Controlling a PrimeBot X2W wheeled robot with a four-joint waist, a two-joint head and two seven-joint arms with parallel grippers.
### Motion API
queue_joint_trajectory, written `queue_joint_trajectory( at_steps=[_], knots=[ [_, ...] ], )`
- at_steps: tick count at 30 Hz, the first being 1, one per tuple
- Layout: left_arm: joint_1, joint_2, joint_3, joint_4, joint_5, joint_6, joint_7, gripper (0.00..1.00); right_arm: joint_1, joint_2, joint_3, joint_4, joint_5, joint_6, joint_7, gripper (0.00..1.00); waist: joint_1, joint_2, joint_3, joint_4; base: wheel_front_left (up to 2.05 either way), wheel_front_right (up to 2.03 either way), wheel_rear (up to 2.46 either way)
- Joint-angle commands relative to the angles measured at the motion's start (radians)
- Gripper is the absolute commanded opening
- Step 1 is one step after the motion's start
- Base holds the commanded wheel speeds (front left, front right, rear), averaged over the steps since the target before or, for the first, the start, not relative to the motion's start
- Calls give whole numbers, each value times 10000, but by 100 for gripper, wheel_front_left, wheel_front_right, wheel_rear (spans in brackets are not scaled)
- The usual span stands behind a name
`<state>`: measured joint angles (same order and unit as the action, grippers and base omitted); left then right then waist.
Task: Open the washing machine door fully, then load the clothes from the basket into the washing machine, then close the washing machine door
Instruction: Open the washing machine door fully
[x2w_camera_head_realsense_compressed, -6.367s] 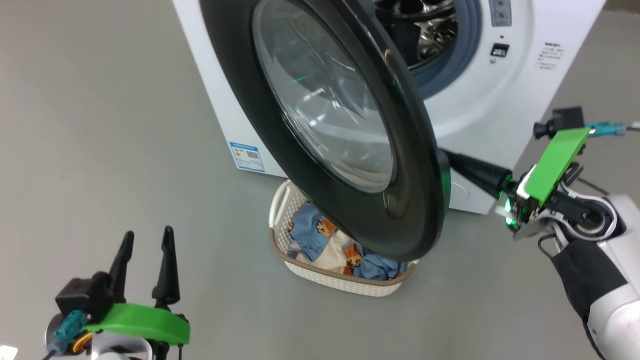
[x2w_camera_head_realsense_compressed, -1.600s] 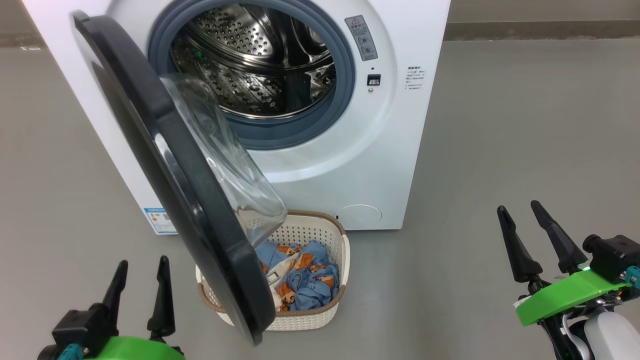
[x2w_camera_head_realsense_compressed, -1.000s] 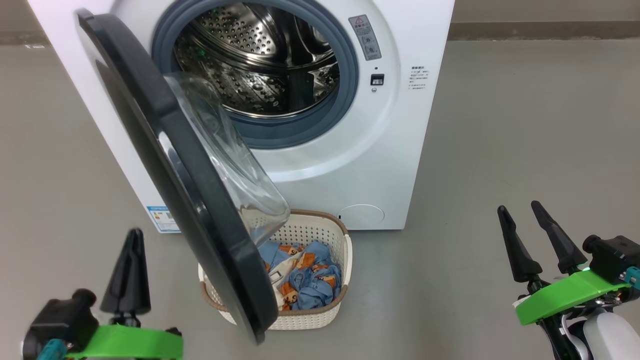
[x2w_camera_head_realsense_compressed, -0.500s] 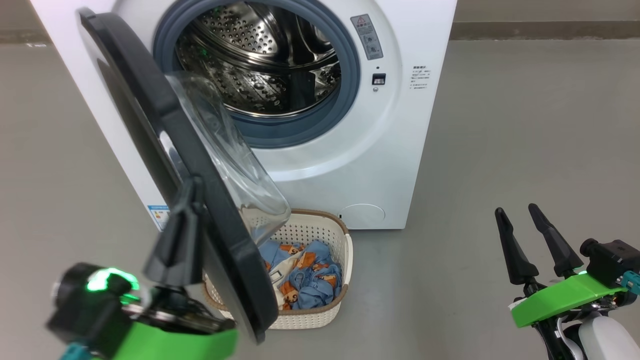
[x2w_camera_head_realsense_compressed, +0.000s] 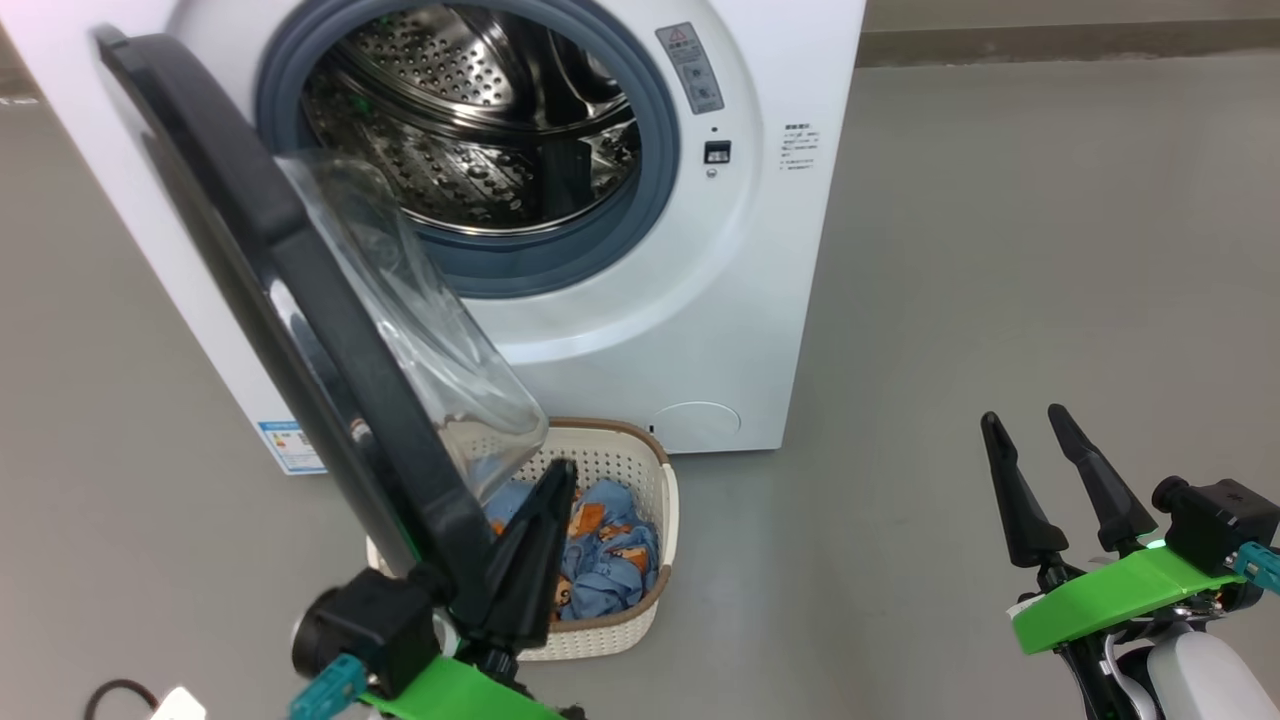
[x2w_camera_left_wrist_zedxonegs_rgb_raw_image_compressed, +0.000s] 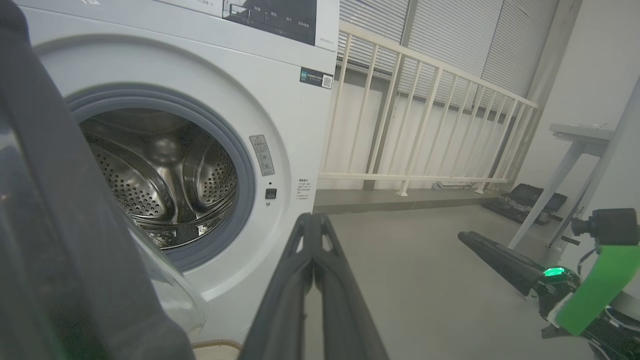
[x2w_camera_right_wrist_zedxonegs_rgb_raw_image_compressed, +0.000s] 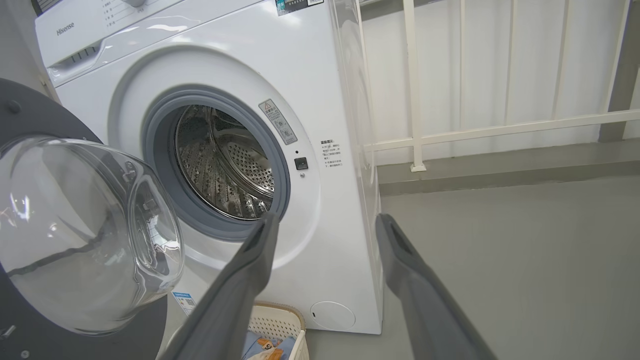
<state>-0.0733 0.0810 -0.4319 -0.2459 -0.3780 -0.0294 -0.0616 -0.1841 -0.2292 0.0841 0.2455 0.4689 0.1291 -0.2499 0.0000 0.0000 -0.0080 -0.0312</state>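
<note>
So on the far left we've got the washing machine door (x2w_camera_head_realsense_compressed: 225, 190) standing partly open, black ring edge-on to us and the clear glass bowl (x2w_camera_head_realsense_compressed: 420, 340) bulging toward the opening. Its lower end hangs over the left side of the basket (x2w_camera_head_realsense_compressed: 600, 638). Right beside that lower edge is our left hand (x2w_camera_head_realsense_compressed: 560, 482), fingers pressed flat together and pinching nothing, pointing up in front of the basket. We honestly can't tell if it's touching the door. The basket sits on the floor (x2w_camera_head_realsense_compressed: 950, 250) just in front of the washing machine (x2w_camera_head_realsense_compressed: 720, 330), and the clothes (x2w_camera_head_realsense_compressed: 615, 560) are piled inside it, blue with orange figures. Above that, the steel drum (x2w_camera_head_realsense_compressed: 470, 130) shows through the open mouth, with the grey gasket (x2w_camera_head_realsense_compressed: 560, 265) around it. Way off to the right, our right hand (x2w_camera_head_realsense_compressed: 1023, 416) hovers over the floor, fingers spread, holding nothing.
</note>
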Motion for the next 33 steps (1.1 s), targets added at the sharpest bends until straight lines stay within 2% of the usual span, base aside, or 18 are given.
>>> queue_joint_trajectory(
  at_steps=[1, 9, 16, 24, 33],
  knots=[
    [-149, 13, 305, -85, -81, 85, -16, 0, -39, -78, 182, -269, -41, 16, -118, 100, 0, 0, 36, -81, 0, 0, 0],
    [38, -41, 439, 1512, -403, 138, -452, 0, -42, -60, 157, -252, -26, 16, -118, 100, 0, 0, 80, -264, 0, 0, 0],
    [-63, -80, 477, 2360, -502, 204, -726, 0, -10, -47, 116, -238, -33, 16, -118, 100, 0, 0, 105, -191, 0, 0, 0],
    [-210, -1, 841, 2938, -629, 379, -1042, 0, 16, -48, 167, -189, -24, 16, -118, 100, 0, 0, 138, 180, 0, 0, 0],
    [-27, 298, 1003, 2801, -623, 514, -1056, 0, 91, -24, 218, -165, -9, 16, -118, 100, 0, 0, 156, 879, 0, 0, 0]
  ],
)
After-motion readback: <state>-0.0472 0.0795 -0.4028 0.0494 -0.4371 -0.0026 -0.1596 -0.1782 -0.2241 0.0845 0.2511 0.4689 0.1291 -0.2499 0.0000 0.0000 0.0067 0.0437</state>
